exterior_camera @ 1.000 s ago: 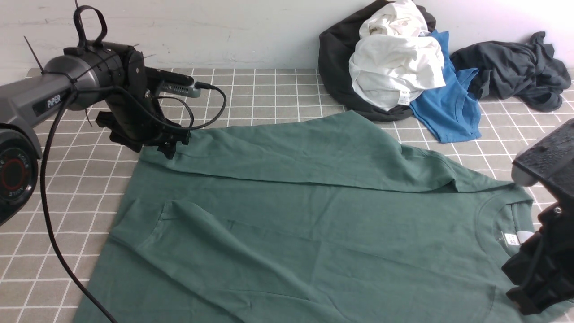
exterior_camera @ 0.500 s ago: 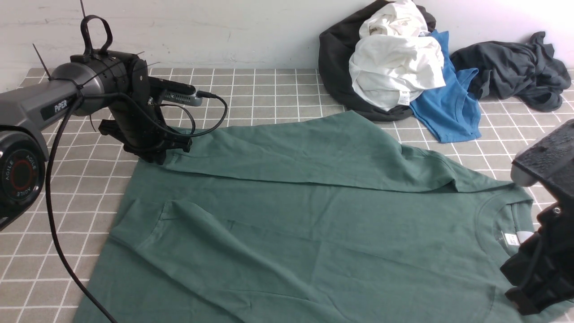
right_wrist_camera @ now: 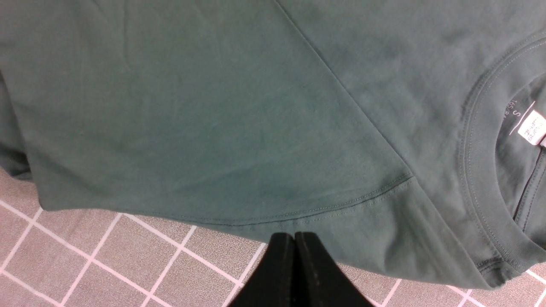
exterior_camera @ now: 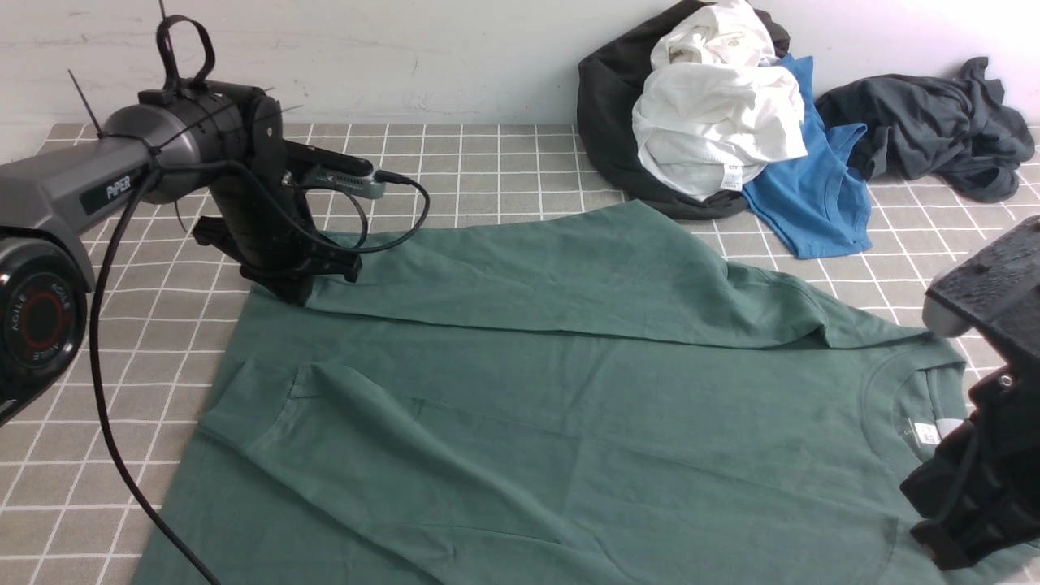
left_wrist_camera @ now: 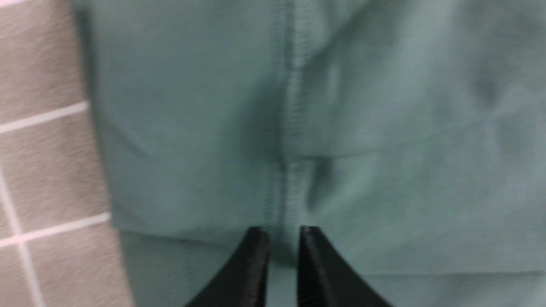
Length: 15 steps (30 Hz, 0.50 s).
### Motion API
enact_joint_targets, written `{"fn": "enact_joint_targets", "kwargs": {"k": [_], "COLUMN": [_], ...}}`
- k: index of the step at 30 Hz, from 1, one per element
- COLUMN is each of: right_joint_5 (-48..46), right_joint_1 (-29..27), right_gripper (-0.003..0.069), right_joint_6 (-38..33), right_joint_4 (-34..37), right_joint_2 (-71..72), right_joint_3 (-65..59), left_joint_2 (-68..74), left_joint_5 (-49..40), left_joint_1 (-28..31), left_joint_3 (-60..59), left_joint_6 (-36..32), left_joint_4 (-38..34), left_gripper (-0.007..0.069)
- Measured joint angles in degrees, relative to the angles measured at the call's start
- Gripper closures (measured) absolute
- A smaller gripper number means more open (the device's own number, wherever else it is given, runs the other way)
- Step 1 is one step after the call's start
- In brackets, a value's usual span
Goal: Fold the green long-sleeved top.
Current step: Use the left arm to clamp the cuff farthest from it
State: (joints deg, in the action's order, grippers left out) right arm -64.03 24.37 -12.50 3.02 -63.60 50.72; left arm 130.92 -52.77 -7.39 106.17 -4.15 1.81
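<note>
The green long-sleeved top [exterior_camera: 520, 406] lies flat on the tiled table, its neck and white label [exterior_camera: 934, 431] at the right. One sleeve [exterior_camera: 569, 276] is folded across the far side of the body. My left gripper [exterior_camera: 305, 288] stands at that sleeve's end. In the left wrist view its fingers [left_wrist_camera: 283, 232] stand narrowly apart, with a ridge of green cloth by the cuff seam between them. My right gripper [right_wrist_camera: 293, 236] is shut, its tips well above the top's shoulder edge near the collar [right_wrist_camera: 473, 140]. It pinches no cloth.
A pile of clothes sits at the back right: a white garment [exterior_camera: 715, 122] on a black one [exterior_camera: 605, 106], a bright blue shirt [exterior_camera: 804, 195] and a dark grey heap [exterior_camera: 934, 122]. The left arm's black cable [exterior_camera: 97, 390] hangs over the table's left side.
My left gripper has shifted slightly right and down onto the sleeve end, and its fingers have come closer together. The right arm has barely moved.
</note>
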Motion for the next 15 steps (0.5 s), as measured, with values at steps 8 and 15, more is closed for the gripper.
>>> {"fn": "enact_joint_targets", "kwargs": {"k": [8,15], "right_joint_5": [0.0,0.1], "right_joint_1": [0.0,0.0], "right_gripper": [0.0673,0.0673], "right_joint_6": [0.0,0.0], "right_joint_4": [0.0,0.0], "right_joint_2": [0.0,0.0], "right_joint_3": [0.0,0.0], "left_joint_2": [0.9,1.6], "left_joint_5": [2.5,2.4], "left_joint_1": [-1.0,-1.1], "left_joint_3": [0.0,0.3], "left_joint_6": [-0.1,0.1], "left_joint_4": [-0.1,-0.3], "left_gripper": [0.0207,0.0232]}}
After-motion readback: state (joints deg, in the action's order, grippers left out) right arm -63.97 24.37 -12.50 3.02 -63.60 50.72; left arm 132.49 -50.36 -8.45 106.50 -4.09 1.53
